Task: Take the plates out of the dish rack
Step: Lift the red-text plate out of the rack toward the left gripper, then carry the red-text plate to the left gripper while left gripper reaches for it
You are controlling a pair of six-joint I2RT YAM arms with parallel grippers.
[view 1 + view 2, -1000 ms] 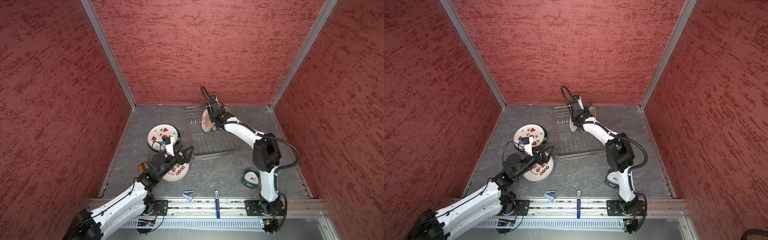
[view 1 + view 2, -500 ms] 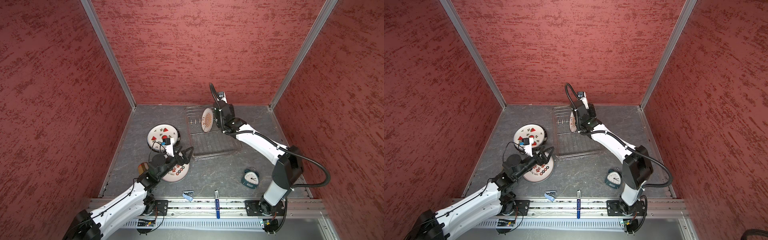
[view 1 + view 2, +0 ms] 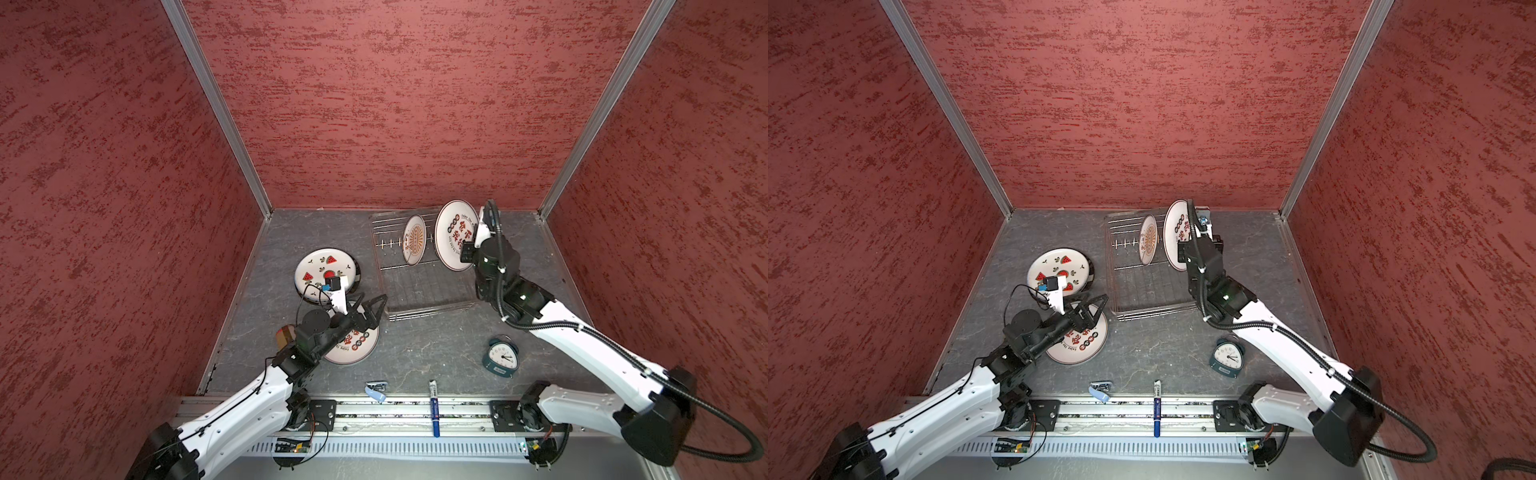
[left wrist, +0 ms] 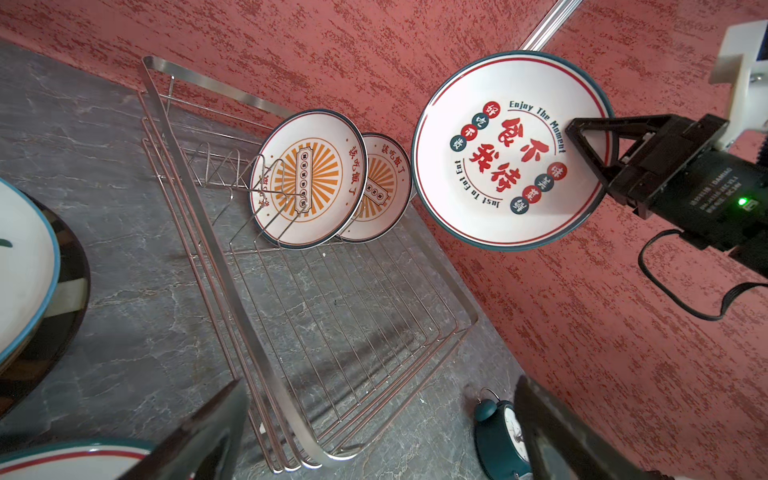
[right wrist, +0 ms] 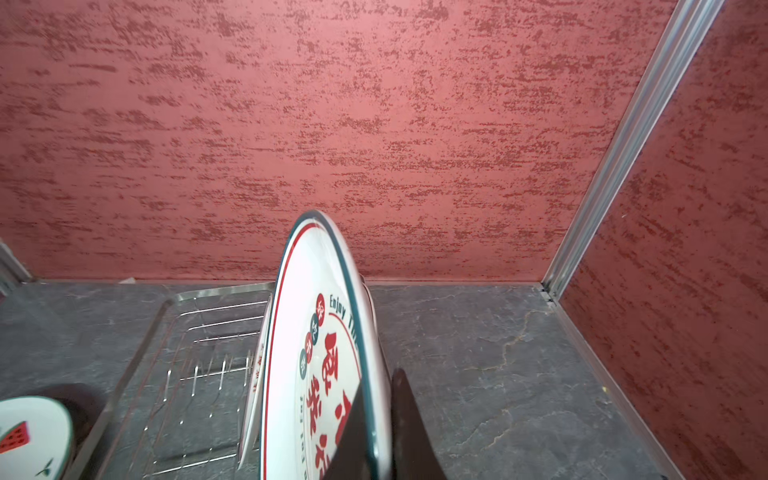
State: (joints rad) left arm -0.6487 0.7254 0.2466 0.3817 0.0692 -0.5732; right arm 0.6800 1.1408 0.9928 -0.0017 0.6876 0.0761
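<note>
Red-lettered china on the move. In both top views my right gripper (image 3: 466, 250) is clamped on the rim of the lettered plate (image 3: 452, 232) and holds it on edge, lifted out of the dish rack (image 3: 419, 291) at its far right end. One sunburst plate (image 3: 414, 240) stands in the prongs just beside it. My left gripper (image 3: 372, 304) hangs with jaws spread wide and empty over a second lettered plate (image 3: 353, 347), which lies flat on the table (image 3: 415, 353) near the watermelon plate (image 3: 322, 268). A clock (image 3: 500, 357) stands well apart on the right.

From the left wrist, the lettered plate (image 4: 498, 166) hangs clear of the wire, with one of the right gripper's fingers (image 4: 582, 133) laid across its face at the rim. Behind the sunburst plate (image 4: 307, 178) leans a second sunburst plate (image 4: 386, 187), both in the prongs.

From the right wrist, the lettered plate (image 5: 320, 353) shows nearly edge-on, pinched between two dark fingers (image 5: 407, 419), and the dish rack (image 5: 208, 332) lies below it.

I judge the step in hand to be carrying this plate away, with two left to unload. The next move calls for swinging it wide of the sunburst plate alongside, tipping it flat and setting it down on the table. It should go slowly, since only the rim is gripped.
</note>
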